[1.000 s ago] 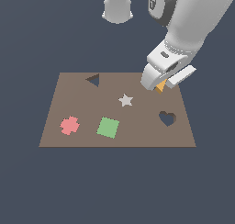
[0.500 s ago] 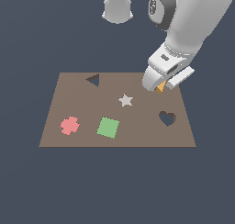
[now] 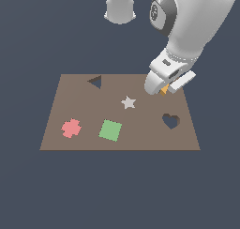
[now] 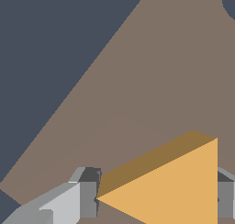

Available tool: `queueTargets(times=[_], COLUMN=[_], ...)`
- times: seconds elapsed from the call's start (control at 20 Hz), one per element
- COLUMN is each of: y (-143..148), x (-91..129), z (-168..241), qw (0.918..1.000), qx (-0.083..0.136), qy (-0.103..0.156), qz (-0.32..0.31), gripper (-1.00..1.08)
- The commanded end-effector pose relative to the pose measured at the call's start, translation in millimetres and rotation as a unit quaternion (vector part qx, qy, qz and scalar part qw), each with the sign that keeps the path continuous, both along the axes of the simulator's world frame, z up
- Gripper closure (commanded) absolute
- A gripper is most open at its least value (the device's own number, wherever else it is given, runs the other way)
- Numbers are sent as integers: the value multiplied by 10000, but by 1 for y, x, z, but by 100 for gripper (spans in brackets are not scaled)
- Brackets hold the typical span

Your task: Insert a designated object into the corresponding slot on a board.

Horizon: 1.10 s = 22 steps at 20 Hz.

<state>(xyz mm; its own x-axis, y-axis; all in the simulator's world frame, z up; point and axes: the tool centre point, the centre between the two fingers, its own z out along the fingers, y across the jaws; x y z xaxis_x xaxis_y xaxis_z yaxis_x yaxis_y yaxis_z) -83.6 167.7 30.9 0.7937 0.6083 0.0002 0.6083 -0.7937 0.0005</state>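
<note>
- Most of the small orange triangular block (image 3: 164, 89) is hidden in the exterior view; only a sliver is seen poking out under the white arm's wrist, near the far corner of the board on the exterior view's right.
- In the wrist view the same block (image 4: 176, 186) is cut off by the picture's edge, so its full outline can't be made out.
- The gripper (image 4: 156, 200) is seen pinching the orange block: a grey finger (image 4: 87, 195) is pressed against the block's pointed tip and the other finger against its flat side, that one being mostly cropped out.
- Whether the block is touching the board or held just above it can't be told.
- The flat brown rectangular board (image 3: 84, 141) is laid out with several pieces: a grey star piece (image 3: 128, 102) near the middle, a green square piece (image 3: 110, 130) and a pink cross-like piece (image 3: 71, 128) along the near side.
- The dark triangle-shaped cutout hole (image 3: 95, 82) is found by the far edge, well apart from the held block, and nothing is seen in it.
- A dark heart-shaped cutout (image 3: 170, 121) is seen on the exterior view's right, also with nothing inside; a bit of a dark rounded shape is just caught at a corner of the wrist view.
</note>
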Motion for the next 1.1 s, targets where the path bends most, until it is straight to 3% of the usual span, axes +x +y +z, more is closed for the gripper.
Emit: queueTargets(times=[0.0, 0.55, 0.85, 1.05], y=[1, -3, -18, -36], x=[0, 4, 17, 30], z=[-1, 0, 1, 2], qw=[10000, 9999, 9972, 9904], qx=[2, 0, 2, 3], qy=[3, -2, -2, -3], qz=[4, -154, -745, -1382], gripper=[108, 108, 108, 108])
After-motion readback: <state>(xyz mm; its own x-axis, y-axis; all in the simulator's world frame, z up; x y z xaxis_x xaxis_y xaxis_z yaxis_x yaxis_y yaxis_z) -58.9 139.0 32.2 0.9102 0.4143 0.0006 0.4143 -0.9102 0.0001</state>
